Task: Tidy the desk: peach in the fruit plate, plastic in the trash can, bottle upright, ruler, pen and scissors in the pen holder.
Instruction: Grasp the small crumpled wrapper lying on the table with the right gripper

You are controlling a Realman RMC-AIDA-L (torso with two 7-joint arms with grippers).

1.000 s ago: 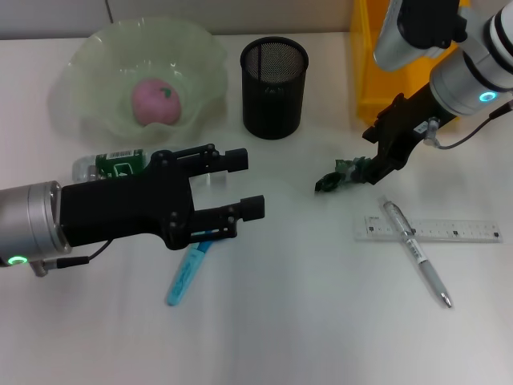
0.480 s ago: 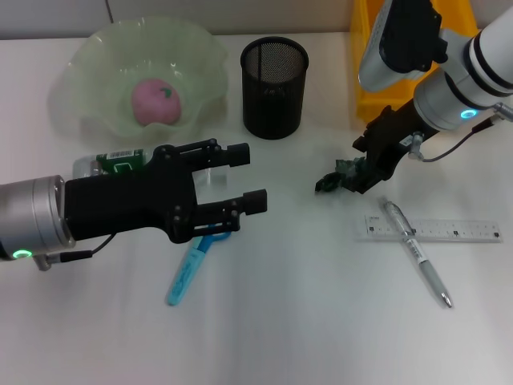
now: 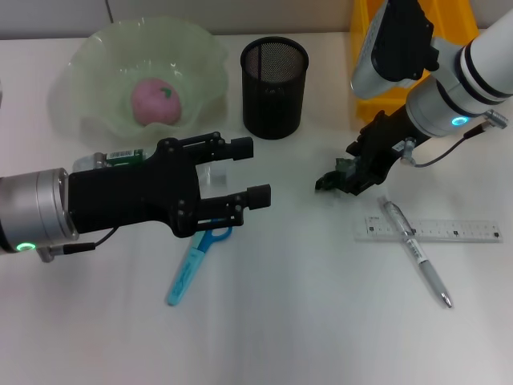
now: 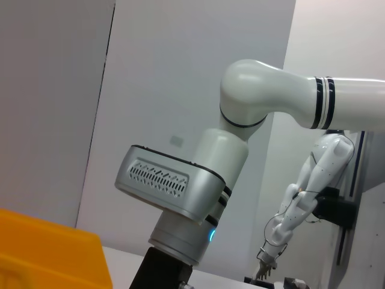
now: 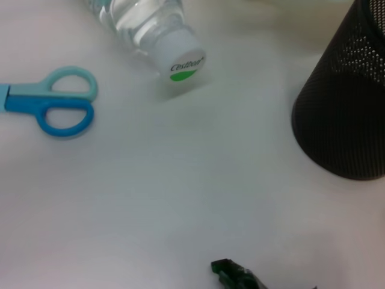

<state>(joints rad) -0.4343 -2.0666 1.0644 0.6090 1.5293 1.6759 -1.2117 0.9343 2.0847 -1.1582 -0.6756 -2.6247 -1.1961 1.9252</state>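
Your right gripper (image 3: 362,171) sits low over the table, its fingers open just above the dark green plastic scrap (image 3: 330,182), which lies between the mesh pen holder (image 3: 274,77) and the ruler (image 3: 433,229). A hold here would be marginal: most of the scrap sticks out beyond the fingertips, so it could slip free on the lift toward the yellow trash can (image 3: 377,76).

Your left gripper (image 3: 240,175) hovers with fingers spread wide above the lying bottle (image 3: 108,161) and the blue scissors (image 3: 192,265); lowering carelessly could roll the bottle.

The peach (image 3: 155,102) already rests in the fruit plate (image 3: 88,56).

The right wrist view shows the bottle's cap, which the head view shows between the left gripper's fingers. The left wrist view shows the right arm, part of the yellow trash can and another robot behind.
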